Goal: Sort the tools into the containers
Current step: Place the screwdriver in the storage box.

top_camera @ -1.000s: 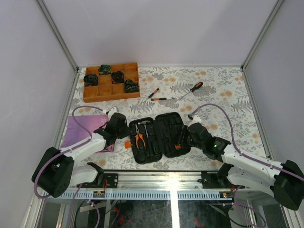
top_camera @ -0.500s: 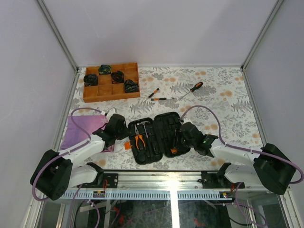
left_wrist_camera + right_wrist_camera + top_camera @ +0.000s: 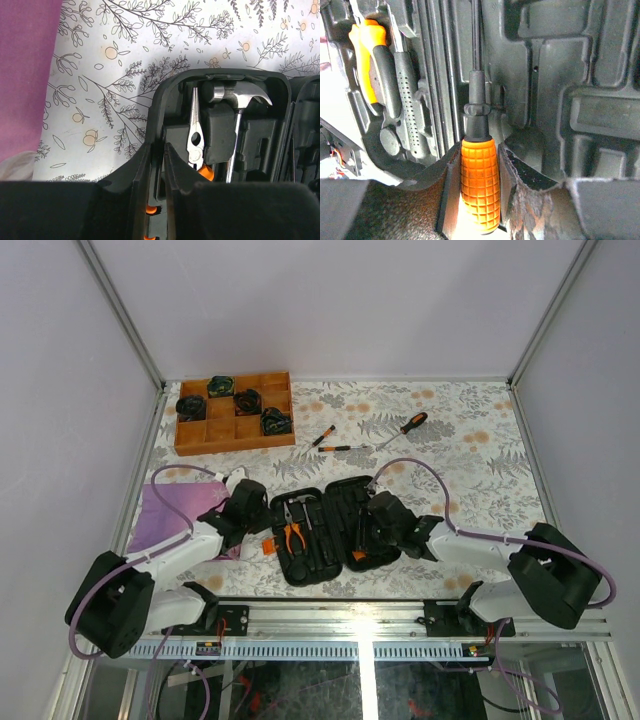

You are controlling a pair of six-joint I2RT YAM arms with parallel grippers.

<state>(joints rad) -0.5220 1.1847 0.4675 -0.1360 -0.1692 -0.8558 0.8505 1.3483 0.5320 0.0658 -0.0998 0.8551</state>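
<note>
- The left tool (image 3: 161, 150) sits low at the left wall of the open black case (image 3: 230, 73). Its fingers are nearly together, and a thin strip of that wall appears to lie between them. I cannot tell whether they pinch it or merely straddle it.
- Just right of it, in the case's left half, the orange-handled pliers (image 3: 196, 145) and the hammer (image 3: 239, 95) lie in their moulded slots. Their heads point to the far side. Their handles are cut off behind the tool's own body.
- The right tool (image 3: 479, 150) is clamped on the orange handle of a screwdriver (image 3: 479, 185) over the case's right half.
- The screwdriver's long axis runs parallel to the moulded channels. The handle is toward the near edge and the shaft points away from the tool to the far side. The right arm is the nearer one for seating it.
- The shaft's tip runs out of the wrist view. It is hard to judge whether the shaft already rests in a groove or floats above it. From above, the tool covers it.
- Three loose screwdrivers (image 3: 340, 448) lie on the desk (image 3: 470, 470) beyond the case, well apart from both arms.
</note>
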